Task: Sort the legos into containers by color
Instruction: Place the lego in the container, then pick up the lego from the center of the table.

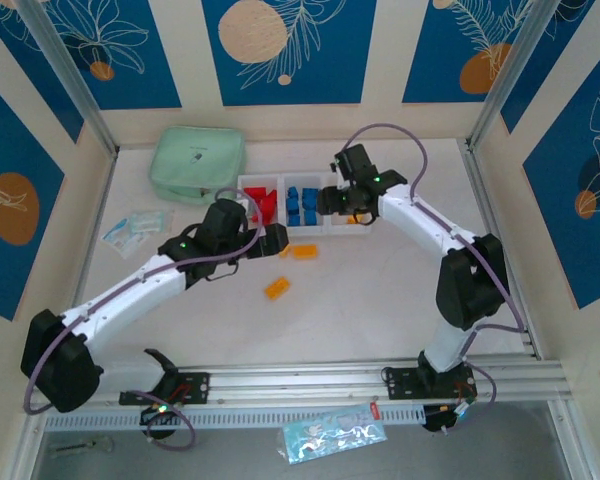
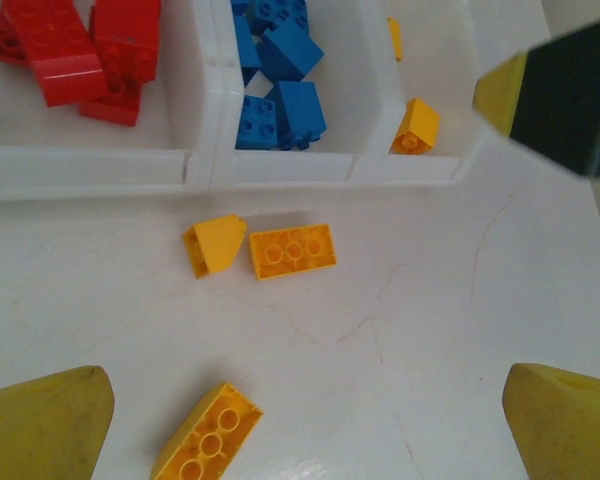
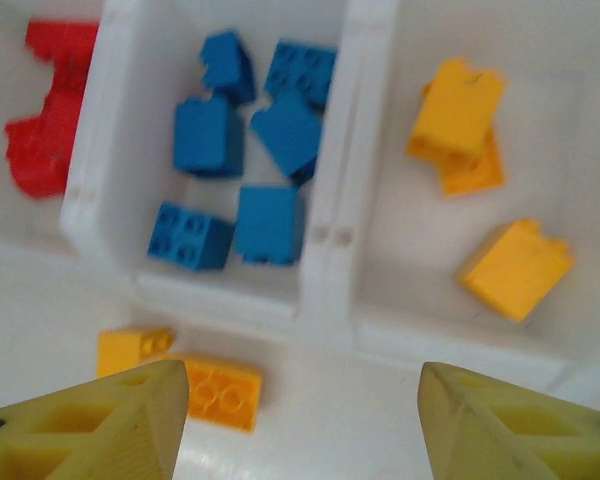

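I can't read the print on the pouch (image 1: 197,165); my left gripper (image 2: 305,410) is wide and empty with three yellow legos (image 2: 292,249) just ahead, my right gripper (image 3: 300,390) parted, empty, the bins (image 3: 325,235) just ahead.

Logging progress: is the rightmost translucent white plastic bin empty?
Not empty: yellow-orange plastic bricks lie on the floor of the rightmost translucent white plastic bin.

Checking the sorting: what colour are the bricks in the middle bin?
Blue bricks, clearest in the right wrist view.
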Motion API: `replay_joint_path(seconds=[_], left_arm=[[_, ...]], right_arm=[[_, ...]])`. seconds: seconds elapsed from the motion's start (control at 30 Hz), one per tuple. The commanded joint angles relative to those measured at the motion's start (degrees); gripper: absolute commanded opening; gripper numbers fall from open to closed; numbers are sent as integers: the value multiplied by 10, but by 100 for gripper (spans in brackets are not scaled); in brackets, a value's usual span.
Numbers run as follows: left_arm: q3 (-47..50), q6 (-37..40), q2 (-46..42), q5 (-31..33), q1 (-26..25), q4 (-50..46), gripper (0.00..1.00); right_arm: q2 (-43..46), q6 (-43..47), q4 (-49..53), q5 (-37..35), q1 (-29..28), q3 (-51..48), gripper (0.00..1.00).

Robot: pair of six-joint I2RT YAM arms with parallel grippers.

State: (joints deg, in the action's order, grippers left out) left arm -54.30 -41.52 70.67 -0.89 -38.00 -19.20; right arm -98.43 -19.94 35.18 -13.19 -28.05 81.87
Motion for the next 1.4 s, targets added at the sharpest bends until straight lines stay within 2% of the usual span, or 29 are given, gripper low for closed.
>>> replay_joint_path(seconds=[0.0,0.2,0.37,0.6,0.97,1.17,1.37], left_arm=[[27,7,-31,23,4,-31,99],[59,-2,-73,40,7,-53,99],[79,-12,-95,53,9,-58,99],[89,-17,-106,57,10,-62,99],[86,-8,-103,62,14,-68,99],[85,-4,-102,61,17,-69,99],[85,-2,-102,61,21,-71,99]], right_arm=[[20,-13,-2,21,-31,-37,64],[4,-8,-7,29,-90,-77,68],[-28,6,-22,41,-109,-85,73],[-95,39,-39,21,-105,-69,82],[-160,64,-52,-33,-87,-28,87],[-184,66,-48,-50,-85,3,86],[-188,72,-39,-41,-101,6,73]])
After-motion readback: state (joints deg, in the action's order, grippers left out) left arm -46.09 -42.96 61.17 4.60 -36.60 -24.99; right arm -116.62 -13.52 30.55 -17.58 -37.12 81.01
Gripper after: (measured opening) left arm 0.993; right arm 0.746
